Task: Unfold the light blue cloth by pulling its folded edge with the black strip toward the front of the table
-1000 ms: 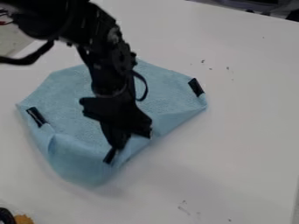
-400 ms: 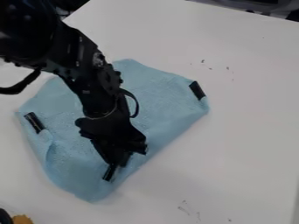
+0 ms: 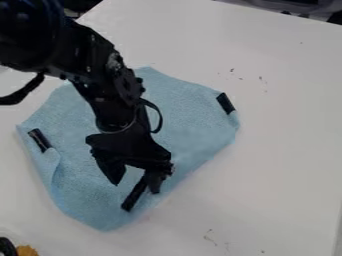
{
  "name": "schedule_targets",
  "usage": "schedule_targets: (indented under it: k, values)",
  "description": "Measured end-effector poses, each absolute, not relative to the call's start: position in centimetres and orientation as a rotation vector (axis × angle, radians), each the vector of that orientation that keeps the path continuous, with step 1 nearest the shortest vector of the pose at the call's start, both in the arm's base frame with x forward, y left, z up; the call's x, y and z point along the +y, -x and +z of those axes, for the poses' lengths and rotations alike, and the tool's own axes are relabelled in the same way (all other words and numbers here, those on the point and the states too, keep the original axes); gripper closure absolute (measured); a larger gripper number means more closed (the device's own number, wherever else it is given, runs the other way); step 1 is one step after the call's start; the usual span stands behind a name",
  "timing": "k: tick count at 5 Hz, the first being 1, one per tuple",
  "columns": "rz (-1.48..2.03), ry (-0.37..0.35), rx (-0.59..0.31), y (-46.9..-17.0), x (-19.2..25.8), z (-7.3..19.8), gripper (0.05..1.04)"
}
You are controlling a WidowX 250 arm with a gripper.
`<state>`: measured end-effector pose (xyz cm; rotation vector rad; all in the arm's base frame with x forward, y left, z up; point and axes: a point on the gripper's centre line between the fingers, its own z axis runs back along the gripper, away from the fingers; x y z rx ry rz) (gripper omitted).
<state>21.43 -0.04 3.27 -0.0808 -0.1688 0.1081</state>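
Hanging low over the near end of the blue cloth (image 3: 194, 117), the black gripper (image 3: 135, 180) has its jaws wide apart, with nothing visibly pinched in them. The cloth lies mostly spread on the white table (image 3: 274, 150), its left edge curled up beside one dark strip (image 3: 40, 140), another dark strip (image 3: 226, 103) at the far right. A third dark strip (image 3: 133, 198) slants out from beside one fingertip; from where I'm standing, I can't quite tell whether they touch. I'd judge this to be the letting-go part of opening the cloth out, with the near part fairly flat and the curled edge left to tidy. The next move calls for a clean lift, jaws kept wide, so neither finger snags the strip or drags the fabric back
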Motion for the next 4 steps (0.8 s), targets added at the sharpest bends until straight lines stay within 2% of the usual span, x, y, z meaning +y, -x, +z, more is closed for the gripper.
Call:
schedule_targets:
  k: [1, 2, 3, 4]
  values:
    - [0.148, 0.120, -0.159, -20.5, -1.6, 4.0, 0.081]
    - [0.149, 0.114, -0.178, -19.8, -3.1, 4.9, 0.083]
    - [0.071, 0.046, -0.171, -19.6, -3.0, 5.2, 0.083]
    - [0.004, 0.028, -0.177, -20.1, -2.9, 5.5, 0.083]
